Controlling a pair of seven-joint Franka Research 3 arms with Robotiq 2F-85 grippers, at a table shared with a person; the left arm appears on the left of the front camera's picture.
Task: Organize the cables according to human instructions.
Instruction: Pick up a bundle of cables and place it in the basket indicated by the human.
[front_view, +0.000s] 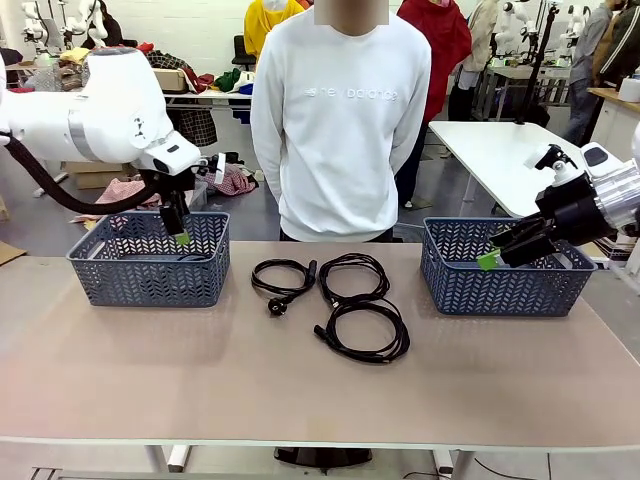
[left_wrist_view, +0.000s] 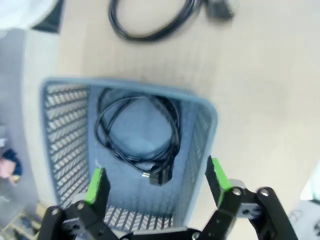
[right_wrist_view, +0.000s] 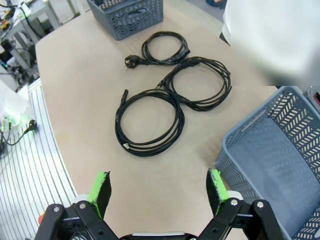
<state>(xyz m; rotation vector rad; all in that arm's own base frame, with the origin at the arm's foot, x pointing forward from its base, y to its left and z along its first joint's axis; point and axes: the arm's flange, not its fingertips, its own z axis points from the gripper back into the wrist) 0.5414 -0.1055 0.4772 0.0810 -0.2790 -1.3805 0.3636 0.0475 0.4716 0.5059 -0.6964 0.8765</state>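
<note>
In the front view, a tan table (front_view: 150, 370) stands in a crowded workshop, with white tables and heaps of clothing behind it. A person (front_view: 340, 120) in a white sweatshirt stands at the table's far edge. The left basket (front_view: 150, 272) and the right basket (front_view: 470, 285), both grey-blue lattice, sit towards opposite ends. Between them three coiled black cables lie on the tabletop: the plug cable (front_view: 283, 276), the far cable (front_view: 352, 272) just beside it, and the near cable (front_view: 368, 333), which touches the far one. The left gripper (front_view: 180, 236) hangs over the left basket and the right gripper (front_view: 492, 256) over the right basket's rim.

In the left wrist view, that gripper's green-padded fingers stand wide apart with nothing between them. Below, the basket cable (left_wrist_view: 137, 140) lies coiled on the left basket's floor, its plug end nearest the fingers. A blurred cable lies on the table beyond the basket.

In the right wrist view, the fingers are likewise spread and hold nothing, above the table beside the right basket's corner. The three loose coils lie ahead, with the left basket far behind them.
</note>
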